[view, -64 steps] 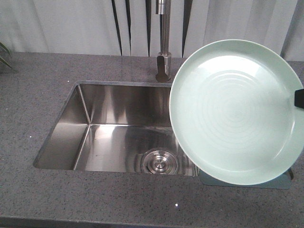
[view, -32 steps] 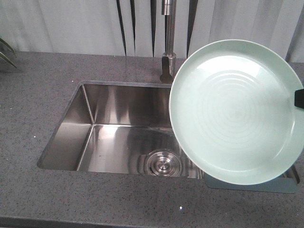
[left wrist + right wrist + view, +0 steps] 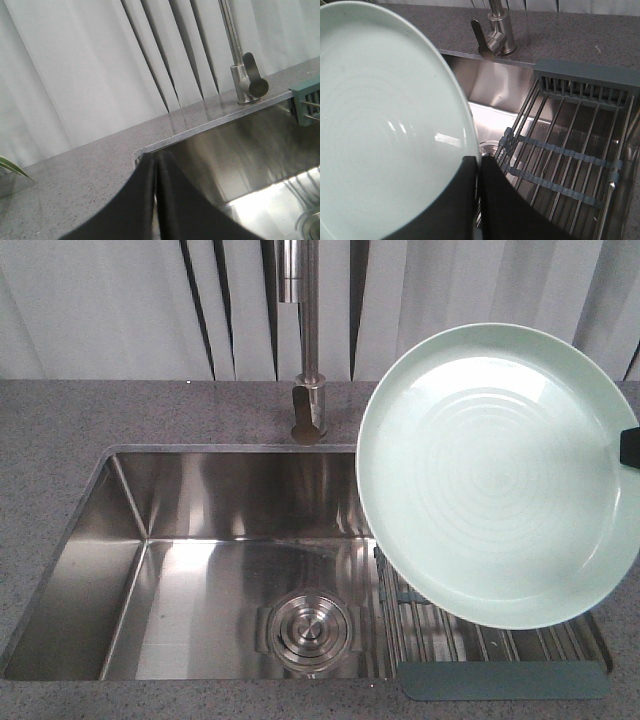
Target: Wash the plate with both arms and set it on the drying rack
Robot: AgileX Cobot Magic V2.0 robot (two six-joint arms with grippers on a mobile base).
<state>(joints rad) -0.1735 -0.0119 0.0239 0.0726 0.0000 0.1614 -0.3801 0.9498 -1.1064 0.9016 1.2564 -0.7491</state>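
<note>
**Front view:** The plate (image 3: pixel 495 475) hangs tilted, inner face to the camera, above the drying rack (image 3: pixel 500 645) and apart from it. The rack spans the right end of the steel sink (image 3: pixel 200 540). Only a black sliver of the right tool (image 3: pixel 630 447) shows, at the plate's right rim. The faucet (image 3: pixel 308 390) stands on the grey countertop (image 3: pixel 100 410) behind the basin.

**Left wrist view:** The left tool (image 3: pixel 156 200), unseen from the front, has its fingers pressed together on nothing, by the sink's rear corner. A green leaf (image 3: pixel 12 167) shows at the left edge.

**Right wrist view:** The right tool is clamped on the plate's rim. The rack's metal rods and grey-teal cross bars lie below, to the right.
</note>
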